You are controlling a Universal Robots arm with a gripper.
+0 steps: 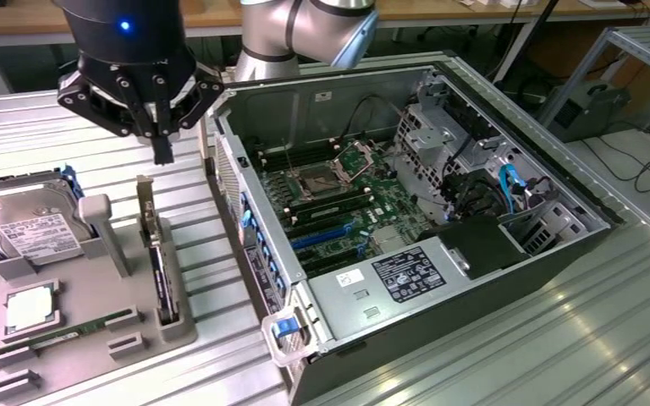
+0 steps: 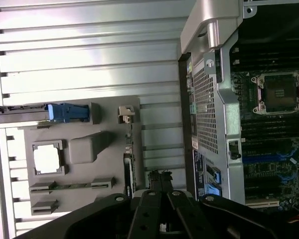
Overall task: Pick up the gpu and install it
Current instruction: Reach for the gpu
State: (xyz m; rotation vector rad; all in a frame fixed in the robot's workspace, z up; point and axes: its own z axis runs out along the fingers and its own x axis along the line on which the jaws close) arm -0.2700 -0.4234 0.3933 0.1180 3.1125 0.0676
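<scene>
The gpu (image 1: 158, 262) stands on edge in a slot of the grey holder (image 1: 105, 292), its silver end bracket pointing up at the far end. My gripper (image 1: 163, 155) hangs above that bracket end, a short way over the card and not touching it. Its dark fingers are pressed together and hold nothing. In the wrist view the gpu (image 2: 129, 159) is a thin edge-on strip on the holder (image 2: 84, 149), with the gripper (image 2: 160, 177) just beside its near end. The open computer case (image 1: 596, 211) lies at the exterior view's right, its motherboard (image 1: 342, 207) with blue slots exposed.
On the holder sit a silver hard drive (image 1: 31, 224), a square processor (image 1: 31, 309) and a narrow memory stick (image 1: 71, 331). The case's perforated rear wall (image 2: 207, 109) rises next to the holder. Ribbed metal table (image 1: 528, 355) surrounds everything.
</scene>
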